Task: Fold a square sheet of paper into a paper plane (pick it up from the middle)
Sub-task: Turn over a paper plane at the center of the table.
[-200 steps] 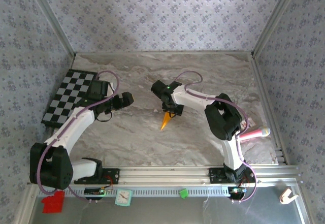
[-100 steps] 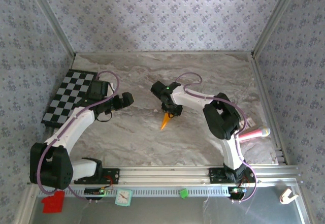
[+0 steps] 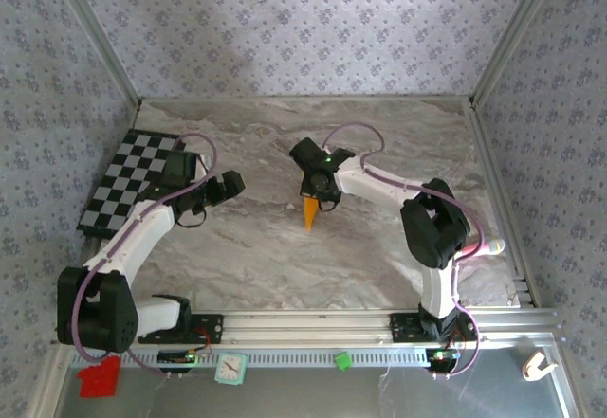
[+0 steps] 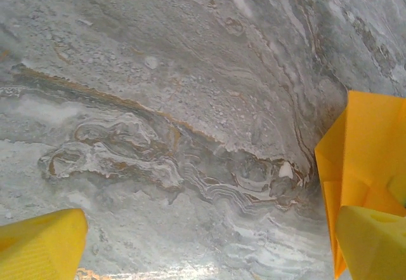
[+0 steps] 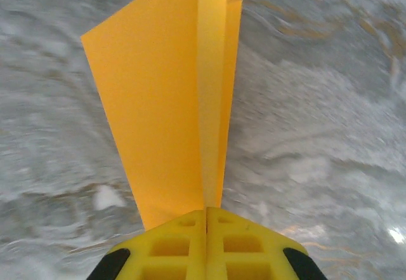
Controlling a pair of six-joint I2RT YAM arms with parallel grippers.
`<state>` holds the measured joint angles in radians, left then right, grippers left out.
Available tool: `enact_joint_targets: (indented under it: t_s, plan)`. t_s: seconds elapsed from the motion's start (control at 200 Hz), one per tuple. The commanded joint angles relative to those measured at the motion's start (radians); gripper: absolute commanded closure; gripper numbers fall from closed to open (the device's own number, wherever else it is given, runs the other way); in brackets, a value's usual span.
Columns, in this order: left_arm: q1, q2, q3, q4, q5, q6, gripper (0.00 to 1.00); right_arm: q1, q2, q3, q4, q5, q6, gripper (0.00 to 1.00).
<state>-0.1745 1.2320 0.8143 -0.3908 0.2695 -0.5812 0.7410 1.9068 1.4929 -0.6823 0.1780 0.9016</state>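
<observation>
The square sheet of paper is folded into a narrow orange paper plane [image 3: 310, 213], its tip pointing toward the near edge, in the middle of the marble table [image 3: 398, 134]. My right gripper [image 3: 320, 190] is shut on its middle. In the right wrist view the yellow fingers [image 5: 171, 248] meet with the plane's [image 5: 165, 102] creased layers pinched between them, and the plane stands out ahead of them. My left gripper [image 3: 230, 187] is open to the left of the plane, apart from it. Its view has the plane [image 4: 368, 146] at the right edge, behind one finger [image 4: 374, 242].
A black-and-white checkered mat [image 3: 128, 181] lies at the table's left edge under the left arm. A pink object [image 3: 479, 247] lies by the right wall. Beyond the near rail are a red block [image 3: 98, 377], a small clock [image 3: 229, 369], a green block [image 3: 342, 360] and a white piece [image 3: 538, 365].
The right gripper's jaws have shut on the paper plane and the arm has shifted a little right and back, turning the plane's tip straight toward the near edge. The left arm barely moved.
</observation>
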Motion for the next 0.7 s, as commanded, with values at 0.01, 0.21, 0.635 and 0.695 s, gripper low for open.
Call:
enact_joint_targets:
  t_s: [0.01,0.21,0.635,0.695]
  plan:
    - [0.026,-0.036,-0.052,0.076,0.066,-0.072,0.00,-0.003,-0.025,0.043,0.146,-0.125,-0.188,0.99]
    - [0.034,-0.044,-0.107,0.165,0.144,-0.174,0.00,-0.017,0.007,0.015,0.368,-0.356,-0.264,0.98]
    - [-0.032,-0.010,-0.135,0.250,0.179,-0.265,0.01,-0.100,0.067,-0.263,0.826,-0.661,-0.135,0.96]
    - [-0.054,0.003,-0.135,0.259,0.175,-0.273,0.02,-0.113,0.067,-0.291,0.860,-0.674,-0.123,0.96]
